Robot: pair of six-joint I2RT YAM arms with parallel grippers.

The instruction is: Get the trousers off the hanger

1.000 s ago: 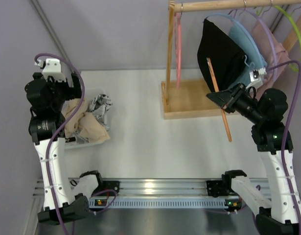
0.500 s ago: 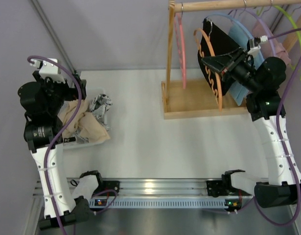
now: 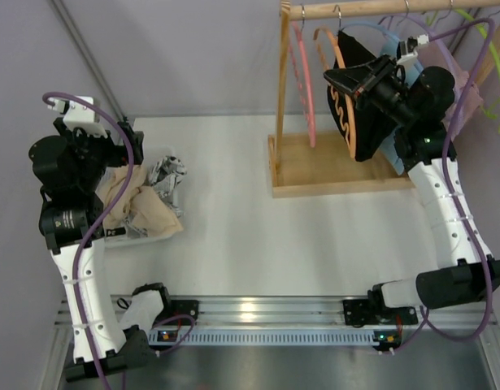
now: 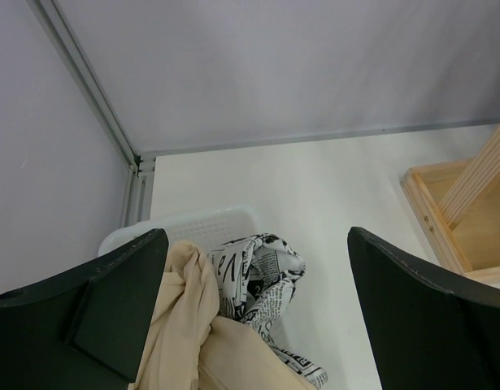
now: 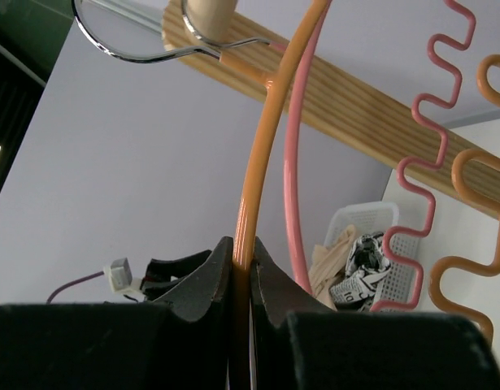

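Grey walls all round and a white tabletop (image 3: 233,244) below. From the top camera, a wooden rack (image 3: 280,97) stands at the far right corner with a rod (image 3: 371,8) across its top. My right gripper (image 3: 335,79) is up by that rod, clenched on a bare orange hanger (image 3: 341,110) whose hook sits over it. A pink hanger (image 3: 309,106) hangs just beside it, nearer the rack's post, and a black garment (image 3: 370,122) hangs right behind it. Over at the left edge, my left gripper (image 3: 119,146) hovers above a white basket (image 3: 178,195) holding a beige heap, the trousers (image 3: 144,207) I think, though they're too crumpled to be sure. A newsprint-pattern cloth (image 3: 168,173) lies against them.

Left wrist cam: my jaws are spread wide with nothing between them. Below are the basket rim, the beige heap on the left and the newsprint cloth beside it.

Right wrist cam: both fingers (image 5: 209,280) are pinched tight on the orange hanger's arm, and its metal hook (image 5: 136,53) curls over the rod. The pink hanger is close alongside, and the basket is tiny in the distance.
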